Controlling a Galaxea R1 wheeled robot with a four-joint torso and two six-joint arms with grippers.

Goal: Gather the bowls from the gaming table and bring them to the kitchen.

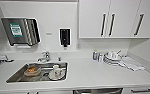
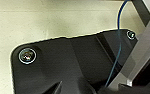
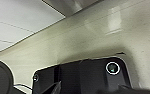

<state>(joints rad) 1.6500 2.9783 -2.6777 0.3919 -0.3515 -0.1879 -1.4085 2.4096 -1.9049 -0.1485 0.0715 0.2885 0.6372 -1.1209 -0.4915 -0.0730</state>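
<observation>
Facing the kitchen, the robot has at least reached the place the task names, so the driving part looks done. Whether its fingers are released, clenched or grasping anything cannot be told: both wrist views show the robot's own dark plate against pale floor, and no fingers can be made out. No yellow or blue bowl can be picked out either, so where the bowls are cannot be said from here; whether they have been delivered or are yet to be set down is a judgement these views do not allow.

Outward from the robot, the white tabletop (image 1: 91,75) runs across the head view. Set into it is one steel sink (image 1: 16,77) with one tap (image 1: 44,57) behind it. Inside the sink lie one brownish dish (image 1: 32,71), possibly holding something orange, and one white cup (image 1: 56,71) standing on a small plate. Neither has the bright colour of the wanted bowls.

Further right on the tabletop stand what look like two small bottles (image 1: 95,55), then one stack of white dishes (image 1: 112,58), its count unreadable, and one folded cloth (image 1: 132,65) just beside it.

On the wall hang one steel paper-towel dispenser (image 1: 21,31) and one black soap dispenser (image 1: 65,37). Above right are white cabinets (image 1: 93,17) with three dark handles.
</observation>
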